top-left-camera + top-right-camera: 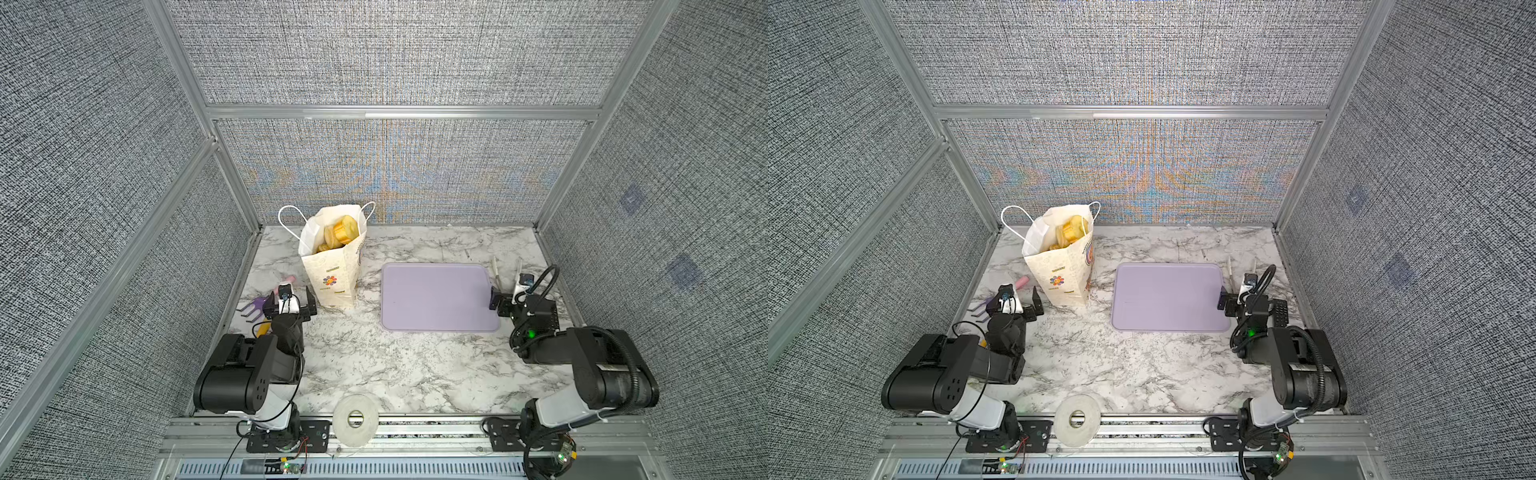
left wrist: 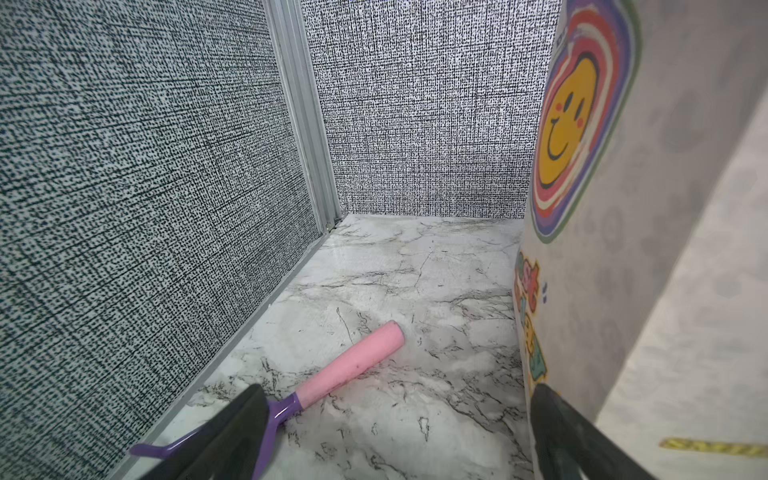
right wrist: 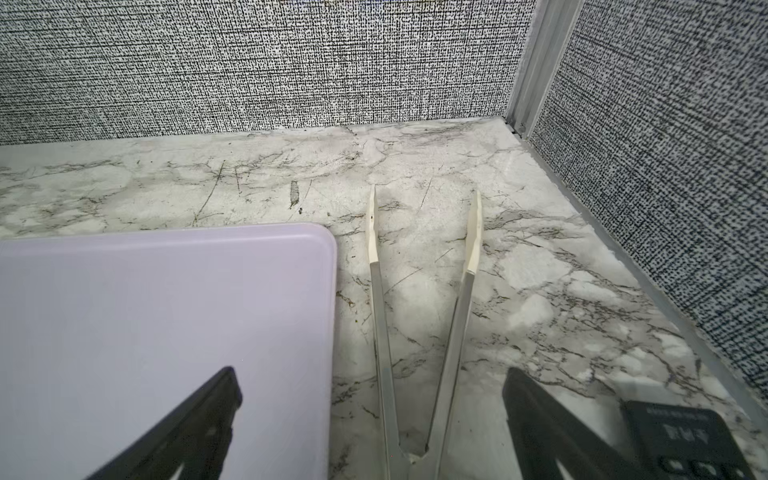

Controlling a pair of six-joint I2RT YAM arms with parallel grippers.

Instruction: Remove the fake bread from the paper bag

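Both top views show you fake bread (image 1: pixel 347 228) in the paper bag (image 1: pixel 332 278); the left wrist view catches only its smiley print. Your left gripper (image 2: pixel 395 399) and right gripper (image 3: pixel 372 374) stand spread wide, empty.

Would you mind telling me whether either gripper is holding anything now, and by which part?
Nothing is held: the left gripper and the right gripper are both open and empty.

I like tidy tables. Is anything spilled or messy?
Nothing is spilled; the paper bag stands upright with the fake bread inside. Only a tape roll sits oddly, half off the front edge of the table.
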